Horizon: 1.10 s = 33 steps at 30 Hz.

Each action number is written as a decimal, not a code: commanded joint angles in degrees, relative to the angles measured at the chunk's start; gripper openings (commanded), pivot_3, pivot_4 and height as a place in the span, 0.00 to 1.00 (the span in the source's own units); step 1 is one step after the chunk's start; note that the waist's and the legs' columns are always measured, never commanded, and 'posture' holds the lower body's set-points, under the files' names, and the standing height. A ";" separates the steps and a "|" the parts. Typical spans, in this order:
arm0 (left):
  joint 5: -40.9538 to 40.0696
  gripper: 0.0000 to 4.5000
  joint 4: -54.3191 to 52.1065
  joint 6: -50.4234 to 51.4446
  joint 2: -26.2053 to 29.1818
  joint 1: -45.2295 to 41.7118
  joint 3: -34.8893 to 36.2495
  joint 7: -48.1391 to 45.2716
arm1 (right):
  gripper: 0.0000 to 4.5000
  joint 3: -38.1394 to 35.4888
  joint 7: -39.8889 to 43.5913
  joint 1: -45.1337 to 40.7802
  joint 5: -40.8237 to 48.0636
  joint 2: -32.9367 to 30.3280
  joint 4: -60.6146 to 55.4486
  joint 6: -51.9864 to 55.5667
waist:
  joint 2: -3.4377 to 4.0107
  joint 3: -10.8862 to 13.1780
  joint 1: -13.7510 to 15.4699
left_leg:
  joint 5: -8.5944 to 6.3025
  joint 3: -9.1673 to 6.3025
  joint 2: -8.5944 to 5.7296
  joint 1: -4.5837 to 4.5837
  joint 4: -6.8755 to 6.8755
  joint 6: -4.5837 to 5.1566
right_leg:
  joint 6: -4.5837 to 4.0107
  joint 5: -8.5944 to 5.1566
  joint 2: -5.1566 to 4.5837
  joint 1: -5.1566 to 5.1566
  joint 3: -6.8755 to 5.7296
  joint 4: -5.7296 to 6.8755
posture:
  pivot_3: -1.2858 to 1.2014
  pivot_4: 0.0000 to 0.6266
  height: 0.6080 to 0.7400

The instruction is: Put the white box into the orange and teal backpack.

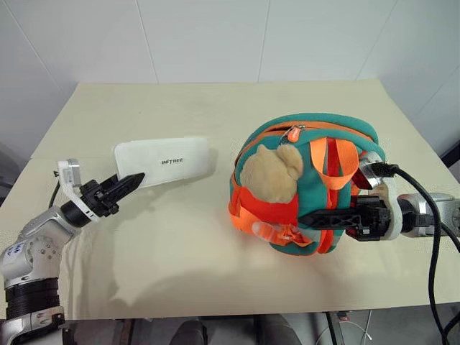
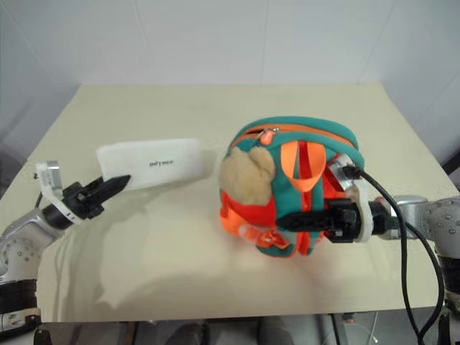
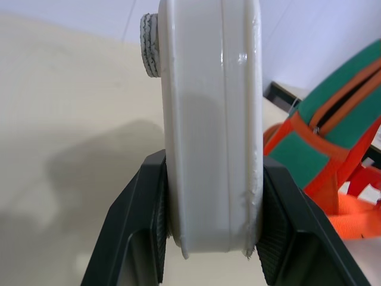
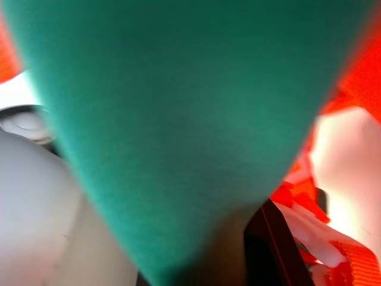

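My left gripper [image 1: 131, 180] was clamped on the near end of the white box [image 1: 165, 161], one finger [image 3: 134, 238] on each broad face; the box jutted ahead of the fingertips, off the table [image 1: 180, 266]. My right gripper [image 1: 316, 219], nearly closed, was pinching the orange and teal backpack [image 1: 305, 180], which stood just beyond the box's far end, zipper up.

you're looking down at a pale cream desk [image 1: 215, 108] with square far corners, pushed close to a plain white panelled wall [image 1: 201, 36]. soft even light throws faint shadows across the desk top.
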 commanded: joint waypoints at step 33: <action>-27.47 0.35 -16.76 14.32 8.72 -10.52 -3.42 1.39 | 0.12 1.90 7.67 -4.36 -16.23 8.43 2.91 -4.37 | -0.04 0.02 -0.20 | 0.04 0.41 -0.04 0.15 0.06 -0.14 | -0.01 0.00 0.08 0.05 0.08 0.18 | 0.52 0.24 1.00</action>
